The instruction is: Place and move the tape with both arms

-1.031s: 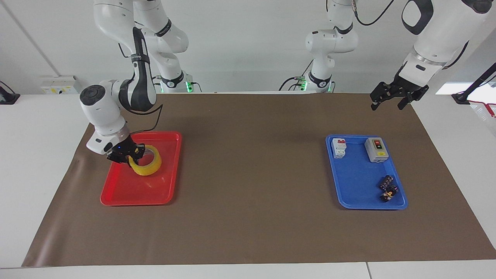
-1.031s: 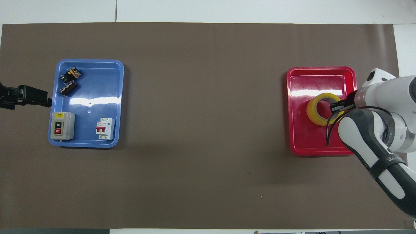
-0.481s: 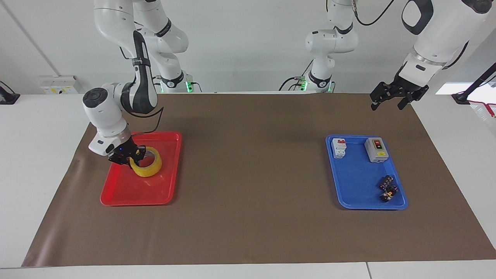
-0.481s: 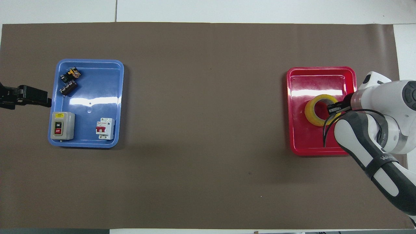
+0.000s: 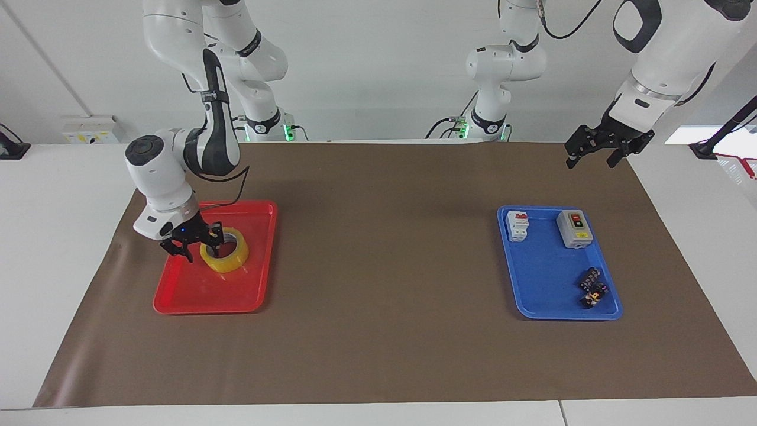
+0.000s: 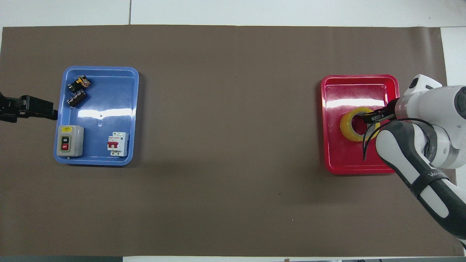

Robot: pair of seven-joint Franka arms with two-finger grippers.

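The right end effector (image 5: 190,239) is straddling the translucent yellow tape roll's (image 5: 225,252) rim in the red plastic tray (image 5: 204,299), fingers spread; the left end effector (image 5: 598,145) is waiting wide, raised over the bench.

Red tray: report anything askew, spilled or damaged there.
Nothing stands out. The tape lies flat in the red tray, whole, with nothing spilled. The right gripper is at its rim, jaws apart. The left gripper waits in the air.

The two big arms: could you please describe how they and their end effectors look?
Both arms are glossy white with dark grey joint bands. The right arm carries a loose black cable. The right end effector and left end effector are black, with two fingers each.
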